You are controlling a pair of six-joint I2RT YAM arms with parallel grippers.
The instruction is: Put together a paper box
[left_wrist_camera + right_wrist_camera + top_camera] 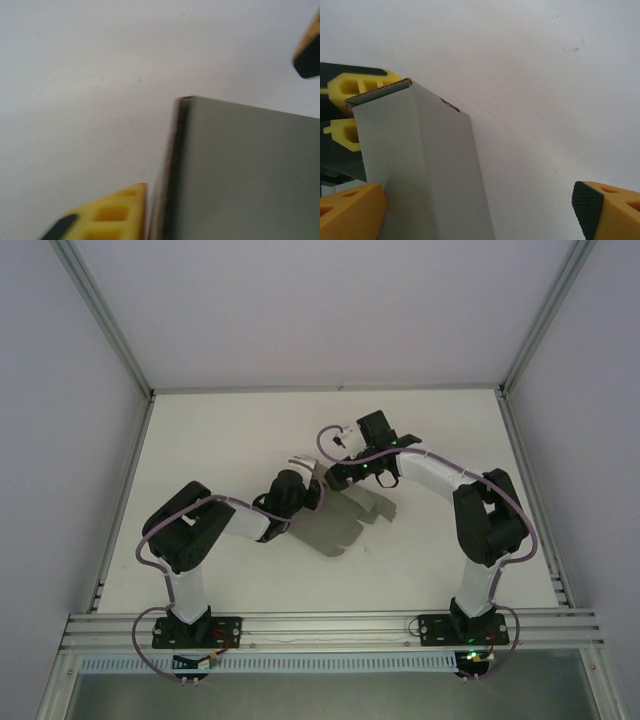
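Grey cardboard, the paper box (420,165) is between the two arms near the middle of the white table (420,560). We see its folded top edge pinched between the left fingers (362,87), which are closed narrowly on it. We find the right fingers (350,210) spread wide, one just beside the box wall and the other well apart from it, gripping nothing.

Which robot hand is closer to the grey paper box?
Left. The left gripper is pinched shut on the far edge of the paper box. The right gripper stands open around it, one finger beside it, the other well clear.
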